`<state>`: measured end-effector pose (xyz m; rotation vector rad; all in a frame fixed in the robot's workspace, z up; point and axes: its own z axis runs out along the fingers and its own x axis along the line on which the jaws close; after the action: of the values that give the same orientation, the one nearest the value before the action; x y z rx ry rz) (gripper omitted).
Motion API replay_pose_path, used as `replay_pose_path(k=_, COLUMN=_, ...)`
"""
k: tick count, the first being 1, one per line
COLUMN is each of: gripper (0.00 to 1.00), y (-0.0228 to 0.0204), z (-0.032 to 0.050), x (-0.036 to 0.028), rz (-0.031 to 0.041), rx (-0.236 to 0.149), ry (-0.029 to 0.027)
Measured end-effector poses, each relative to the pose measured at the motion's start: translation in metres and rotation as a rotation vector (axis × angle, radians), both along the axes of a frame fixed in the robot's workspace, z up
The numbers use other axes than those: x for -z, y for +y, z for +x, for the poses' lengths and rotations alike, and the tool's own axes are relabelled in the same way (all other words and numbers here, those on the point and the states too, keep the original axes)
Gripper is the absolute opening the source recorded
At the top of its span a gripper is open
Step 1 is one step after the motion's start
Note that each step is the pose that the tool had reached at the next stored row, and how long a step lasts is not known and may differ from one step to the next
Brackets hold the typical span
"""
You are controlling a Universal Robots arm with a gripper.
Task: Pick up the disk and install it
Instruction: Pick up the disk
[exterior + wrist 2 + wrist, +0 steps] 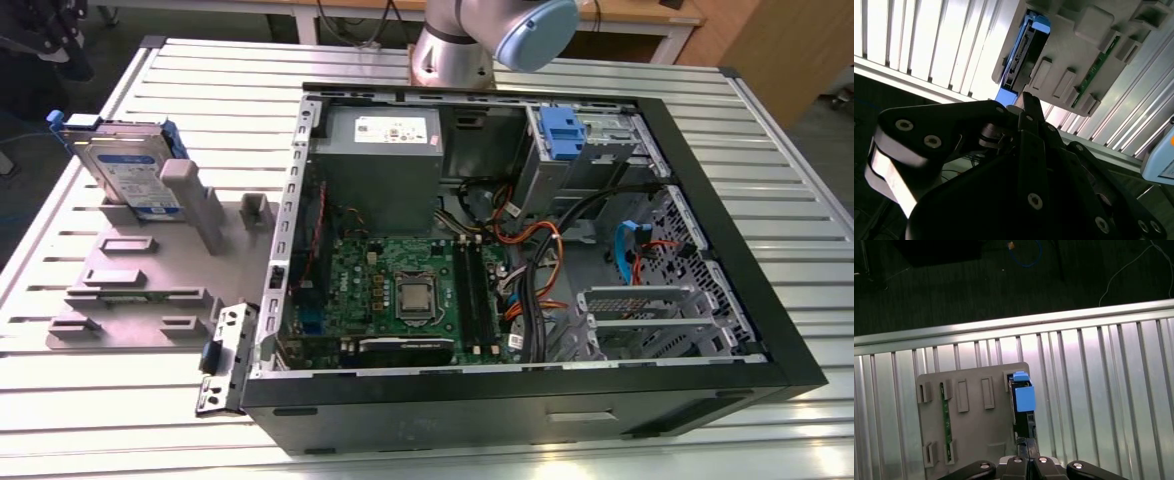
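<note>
Ribbed aluminium table [200, 80] carries an open computer case [534, 400] with a grey holder [147, 280] beside it, on the exterior view's left. That view alone shows the case, the arm [467, 45] behind it, and the disk's [127, 165] broad face: silver-grey metal, white-and-blue label, blue rails. The face is turned toward the exterior camera. The disk stands on edge in a slot at the holder's far corner.

In both wrist views it is only a thin dark strip with a blue rail [1023, 397] running along the holder's side edge. The gripper [1023, 442] hangs over that edge of the holder, in line with the strip. In the second wrist view its fingers [1029, 107] look pressed together, holding nothing, close to the disk.
</note>
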<state>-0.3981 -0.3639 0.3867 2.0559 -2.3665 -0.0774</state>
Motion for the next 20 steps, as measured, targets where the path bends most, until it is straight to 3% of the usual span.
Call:
replay_pose_path(k=7, gripper=0.11, y=0.0, z=0.0, x=0.0002, rz=0.0, rx=0.0, ry=-0.0001)
replay_pose_path(k=12, gripper=0.35, y=0.0, z=0.0, x=0.0003, rz=0.0001, rx=0.0, ry=-0.0001)
replay_pose_path(k=15, gripper=0.41, y=0.0, z=0.0, x=0.0003, rz=0.0001, rx=0.0, ry=-0.0001)
replay_pose_path(k=17, gripper=0.53, y=0.0, z=0.0, x=0.0003, rz=0.0, rx=0.0, ry=-0.0001)
replay_pose_path(k=20, gripper=0.58, y=0.0, z=0.0, x=0.0004, rz=0.0, rx=0.0, ry=-0.0001)
